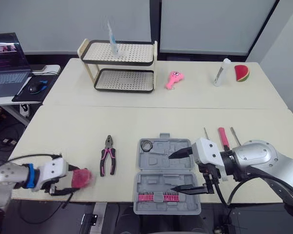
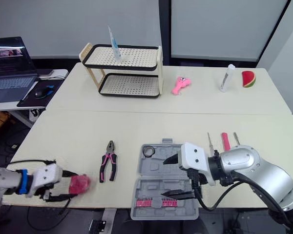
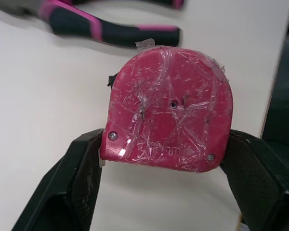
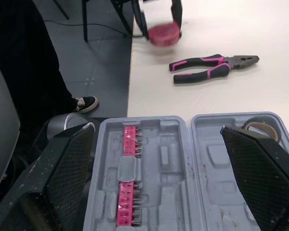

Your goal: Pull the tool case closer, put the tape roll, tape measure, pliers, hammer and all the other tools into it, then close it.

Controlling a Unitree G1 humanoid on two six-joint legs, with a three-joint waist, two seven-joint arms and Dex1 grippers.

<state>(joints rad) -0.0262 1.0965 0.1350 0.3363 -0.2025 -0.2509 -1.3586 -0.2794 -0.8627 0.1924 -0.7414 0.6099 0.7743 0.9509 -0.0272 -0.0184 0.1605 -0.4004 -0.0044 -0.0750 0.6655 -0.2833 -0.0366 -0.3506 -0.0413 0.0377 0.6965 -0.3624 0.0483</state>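
Your left end effector grips the tape measure; your right end effector gapes wide above the tool case.

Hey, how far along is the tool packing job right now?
Done: the tool case sits open at the near table edge, with the tape roll inside. In hand: the left gripper is shut on the tape measure; the right gripper hangs open over the case. Left: the pliers lie on the table, slim tools lie right of the case, and the lid needs closing.

No legible text, label or number anywhere.
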